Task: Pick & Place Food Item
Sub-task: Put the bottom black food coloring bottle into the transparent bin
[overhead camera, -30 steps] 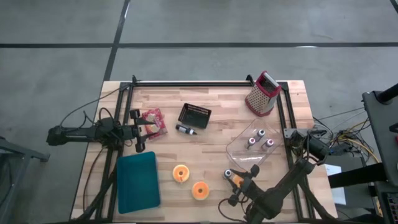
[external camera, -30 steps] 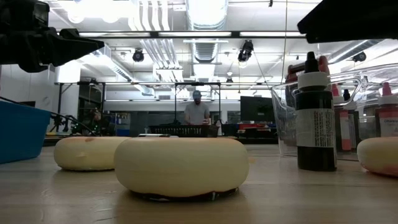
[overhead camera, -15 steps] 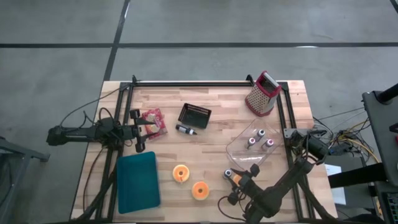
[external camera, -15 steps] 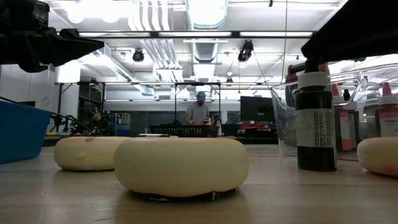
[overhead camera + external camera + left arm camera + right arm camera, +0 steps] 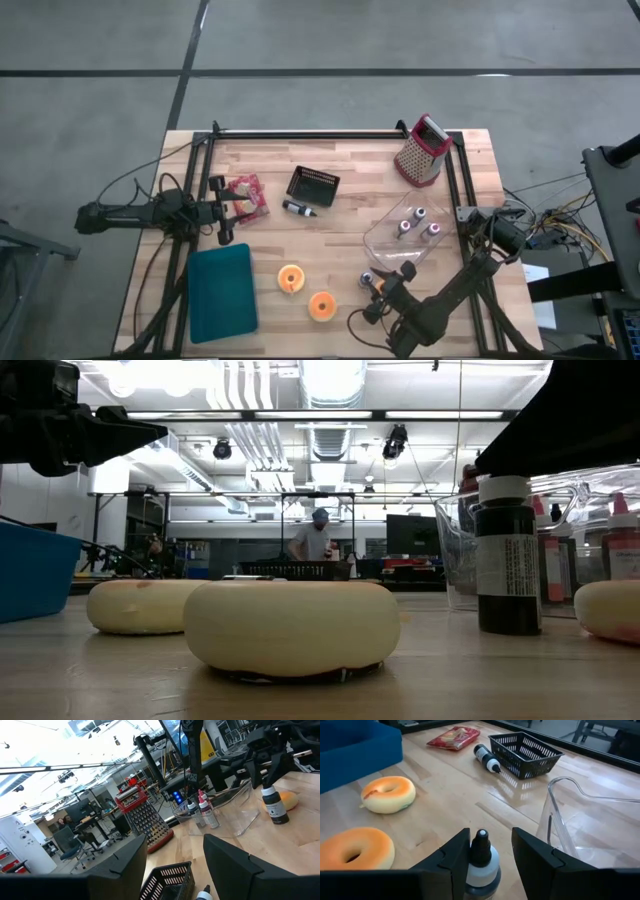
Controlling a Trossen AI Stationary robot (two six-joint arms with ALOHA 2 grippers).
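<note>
So the thing being worked on here looks like the little dark bottle (image 5: 481, 862). It's standing upright on the wood near the front edge, right of center, with its long axis straight up and down and its black nozzle pointing at the ceiling. The right gripper (image 5: 491, 845) sits low around it with the fingers spread, one on each side. There's a visible gap on at least one side, so it's straddling the bottle, not pinching it. Just behind the bottle is a clear plastic pitcher (image 5: 385, 250) standing upright, with three more small bottles (image 5: 417, 225) inside. On the other side of the bottle are two orange donuts (image 5: 290, 279) flat on the table, close to each other but not touching, one a bit nearer the front edge (image 5: 322, 305). Past them on the left is a blue tray (image 5: 220, 290). Farther back there's a black mesh basket (image 5: 313, 185) with another black bottle (image 5: 299, 209) lying on its side just beside it, and a red snack packet (image 5: 246, 195) to the left of that. A red box grater (image 5: 420, 152) stands at the far right corner. The left gripper (image 5: 228, 208) waits at the left edge right by the packet, fingers apart and holding nothing. The low view shows a person (image 5: 318, 538) way off in the room behind.
</note>
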